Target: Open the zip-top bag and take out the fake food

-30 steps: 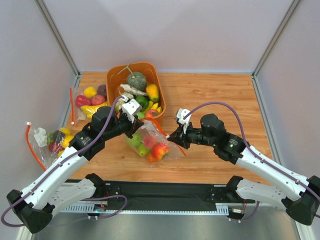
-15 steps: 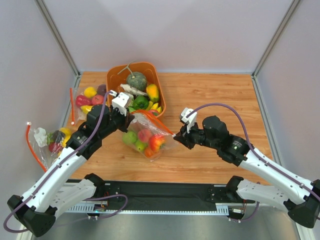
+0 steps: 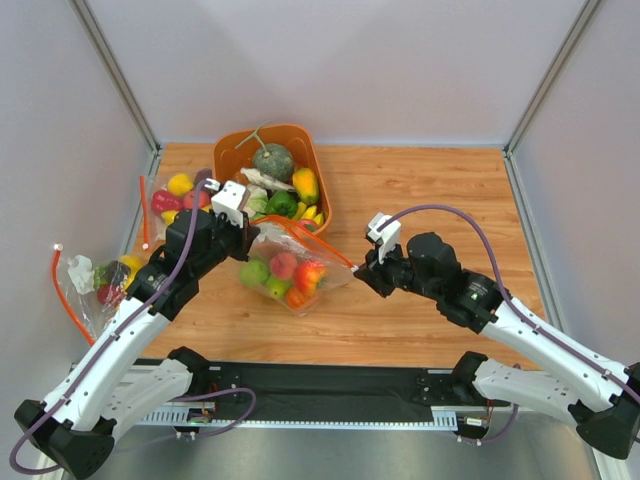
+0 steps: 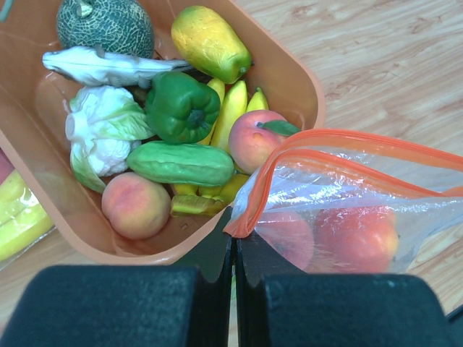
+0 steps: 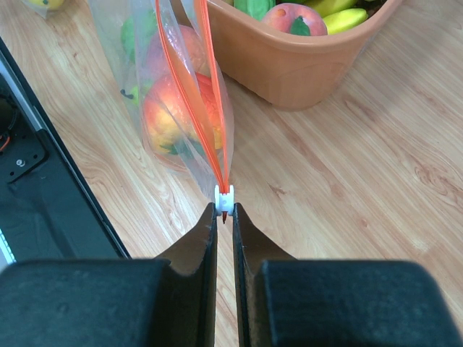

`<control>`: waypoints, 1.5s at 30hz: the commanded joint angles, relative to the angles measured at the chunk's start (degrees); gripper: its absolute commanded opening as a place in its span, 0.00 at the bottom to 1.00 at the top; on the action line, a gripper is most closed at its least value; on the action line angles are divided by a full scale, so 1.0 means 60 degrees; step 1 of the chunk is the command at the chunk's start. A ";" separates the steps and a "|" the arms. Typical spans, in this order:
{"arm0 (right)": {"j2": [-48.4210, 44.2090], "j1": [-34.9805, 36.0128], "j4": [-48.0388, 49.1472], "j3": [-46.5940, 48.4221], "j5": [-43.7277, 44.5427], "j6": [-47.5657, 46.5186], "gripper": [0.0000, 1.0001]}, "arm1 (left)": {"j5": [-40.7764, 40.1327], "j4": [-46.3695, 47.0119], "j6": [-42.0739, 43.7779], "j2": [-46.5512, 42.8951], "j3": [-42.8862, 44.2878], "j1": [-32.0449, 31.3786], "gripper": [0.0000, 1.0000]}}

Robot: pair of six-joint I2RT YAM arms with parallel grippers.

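The left claw (image 4: pixel 233 242) is pressed together on the corner of the clear thin plastic zip-top bag (image 4: pixel 340 195), pinching the end of its red-orange zip strip (image 4: pixel 347 141) right at the fingertips. The right claw (image 5: pixel 223 213) is likewise closed, nipping the small white slider (image 5: pixel 225 196) at the strip's far end. Held by both ends, the bag hangs stretched between the claws with its mouth upward, which likely keeps the contents from spilling, and its belly appears to hang just above the wooden counter (image 3: pixel 420 190). Just ahead of the right claw the two halves of the strip run apart, so the mouth looks open along most of its length. The small glossy plastic fruits (image 3: pixel 285 277), green, orange-red and peach-red, all sit inside the bag, below and ahead of each claw, so none is out yet. The orange plastic tub (image 4: pixel 307 79) of other produce stands just beyond the left claw, close beside the bag, so reaching in will need care
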 commanded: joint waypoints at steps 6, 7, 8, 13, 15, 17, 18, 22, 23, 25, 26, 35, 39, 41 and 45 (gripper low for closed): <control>-0.0348 -0.0142 -0.0646 0.0246 0.0345 0.0081 0.00 | 0.0080 0.0514 0.0334 -0.0238 -0.0046 0.0354 0.00; -0.0377 -0.0142 -0.0602 0.0246 0.0287 0.0066 0.01 | 0.0620 0.0588 0.0394 -0.0238 -0.0076 0.0340 0.00; -0.0406 -0.0142 -0.0573 0.0232 0.0141 0.0051 0.01 | 0.0872 0.0647 0.0453 -0.0209 -0.0091 0.0354 0.00; -0.0684 -0.0142 -0.0339 0.0305 -0.0358 -0.0037 0.42 | 0.3095 0.0779 0.0906 0.0143 0.0026 0.0354 0.00; -0.0758 -0.0142 -0.0251 0.0319 -0.0446 -0.0095 0.60 | 0.3568 0.0997 0.0937 0.0143 -0.0046 0.0354 0.00; -0.0787 -0.0142 -0.0090 0.0451 -0.0475 -0.0125 0.64 | 0.4139 0.1101 0.0951 0.0158 -0.0120 0.0325 0.00; -0.0773 -0.0128 -0.0017 0.0480 -0.0504 -0.0110 0.67 | 0.4460 0.1130 0.0937 0.0201 -0.0135 0.0325 0.00; -0.0568 -0.0142 0.0641 0.0598 -0.0549 -0.0067 0.70 | 0.5063 0.1072 0.1097 0.0407 -0.0062 0.0076 0.00; -0.0524 -0.0142 0.0745 0.0627 -0.0505 -0.0052 0.70 | 0.5195 0.1043 0.1141 0.0465 -0.0061 0.0018 0.00; -0.0232 -0.0142 0.1008 0.0627 -0.0432 -0.0052 0.71 | 0.5430 0.0926 0.1200 0.0611 -0.0018 -0.0173 0.00; -0.0115 -0.0142 0.1097 0.0627 -0.0344 -0.0066 0.71 | 0.5459 0.0868 0.1215 0.0670 0.0026 -0.0246 0.00; 0.0662 -0.0142 0.1332 0.0467 -0.0330 -0.0125 0.71 | 0.5474 0.0779 0.1391 0.0817 0.0085 -0.0451 0.00; 0.0853 -0.0142 0.1434 0.0159 -0.0036 -0.0198 0.70 | 0.5518 0.0779 0.1420 0.0832 0.0070 -0.0466 0.00; 0.0970 -0.0142 0.1507 0.0115 0.0095 -0.0227 0.70 | 0.5533 0.0765 0.1434 0.0875 0.0070 -0.0466 0.00; 0.1117 -0.0142 0.1683 -0.0017 0.0432 -0.0227 0.70 | 0.5694 0.0735 0.1464 0.0890 0.0085 -0.0495 0.00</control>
